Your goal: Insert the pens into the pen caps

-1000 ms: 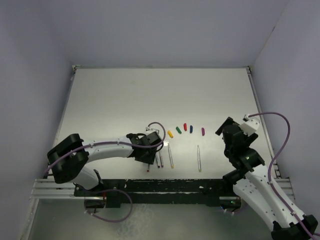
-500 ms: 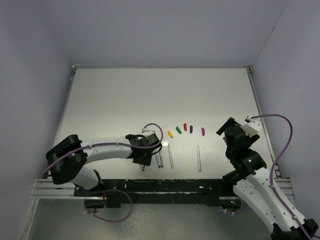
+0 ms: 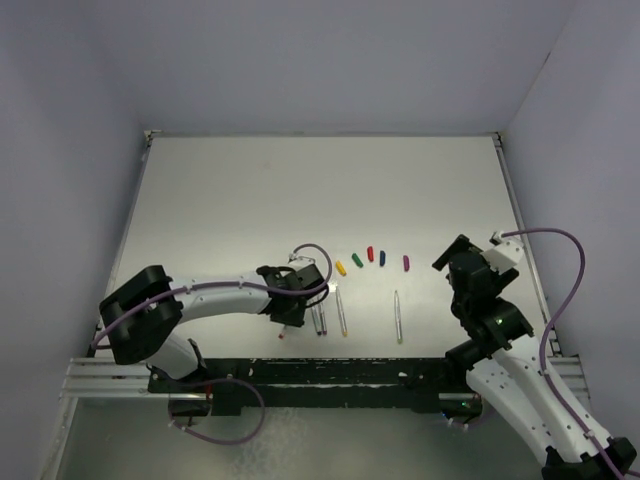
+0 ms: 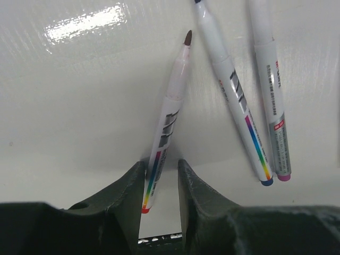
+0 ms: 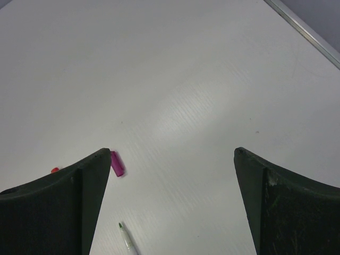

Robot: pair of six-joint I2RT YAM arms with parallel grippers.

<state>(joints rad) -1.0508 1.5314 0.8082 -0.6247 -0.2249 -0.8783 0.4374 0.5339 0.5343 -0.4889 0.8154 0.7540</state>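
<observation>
White tabletop (image 3: 300, 190) fills the walled bay, and we take the yellow cap (image 3: 341, 268) as our marker. Nearer than that cap and to its left, the left gripper (image 4: 159, 166) sits low with its fingers narrowly apart, straddling the tail of the red-ended pen (image 4: 172, 101). One pad looks to touch the barrel and the other leaves a sliver of gap, so we judge the pen not yet pinched. Just right of it, also nearer than the yellow cap, lie the blue-ended pen (image 4: 234, 95) and the purple-ended pen (image 4: 271, 95). A lone pen (image 3: 398, 318) lies further right.

We expect these pens to be light, stiff and glossy, quick to roll or slide. A hold nearer mid-barrel, clear of the soft tip, should steer better than the tail.

Right of the yellow cap run the green cap (image 3: 357, 260), red cap (image 3: 370, 254), blue cap (image 3: 383, 257) and purple cap (image 5: 117, 163). Well right of it, the right gripper (image 5: 171, 154) hangs spread wide and empty.

Only the left wrist view shows the gap at the barrel, which the arm hides from above. Only the top view shows all five caps.
</observation>
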